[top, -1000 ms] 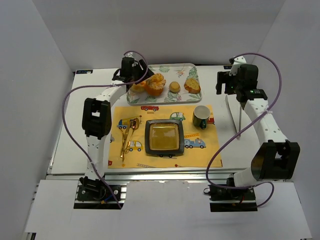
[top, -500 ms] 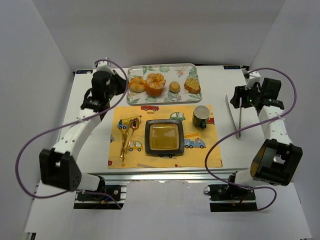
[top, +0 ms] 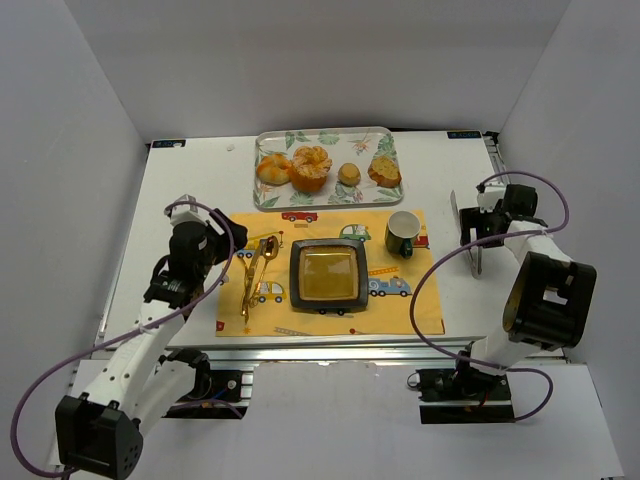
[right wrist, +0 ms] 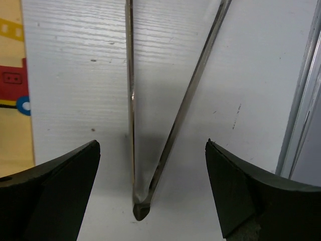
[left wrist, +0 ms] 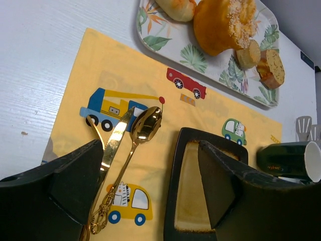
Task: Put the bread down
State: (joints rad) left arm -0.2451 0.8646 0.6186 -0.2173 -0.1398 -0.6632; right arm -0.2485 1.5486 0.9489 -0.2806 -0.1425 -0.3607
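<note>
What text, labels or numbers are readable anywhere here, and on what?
No text reads clearly in any view.
Green mug: a small gold mark on its side, too blurred to read.
Blue sticker at the far edge of the table: too small to read.
Placemat: cartoon vehicles only, no words visible.
Tray: leaf pattern only, no words visible.

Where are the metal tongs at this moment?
In the top view the metal tongs lie on the white table at the right, just past the placemat and the green mug, under the open right gripper.
</note>
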